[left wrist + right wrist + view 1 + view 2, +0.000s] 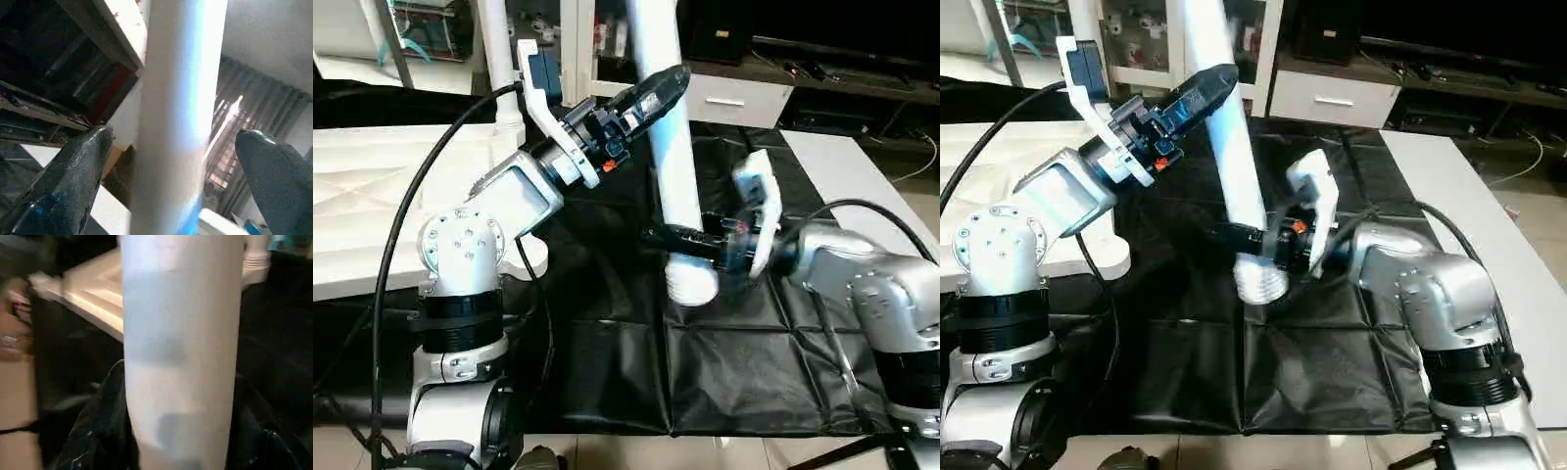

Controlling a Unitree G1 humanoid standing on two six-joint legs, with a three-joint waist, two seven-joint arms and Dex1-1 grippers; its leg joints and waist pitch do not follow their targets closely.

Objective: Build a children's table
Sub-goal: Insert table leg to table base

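Left gripper (171,161): raised, angled up-right, fingers spread either side of the leg (668,147), not clamping. Right gripper (680,238): reaching left, low, closed on the leg near its threaded end. Leg: smooth white tapered tube, near upright over black cloth (607,362); top cut off. Tabletop (372,196): white, ribbed, at left, another leg (499,59) standing in its corner.

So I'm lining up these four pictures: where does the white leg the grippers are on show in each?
Left eye: leg upright at centre, over the black cloth.
Right eye: left of centre.
Left wrist: between fingers.
Right wrist: fills centre.
Shared landmark: tabletop, also in right wrist.
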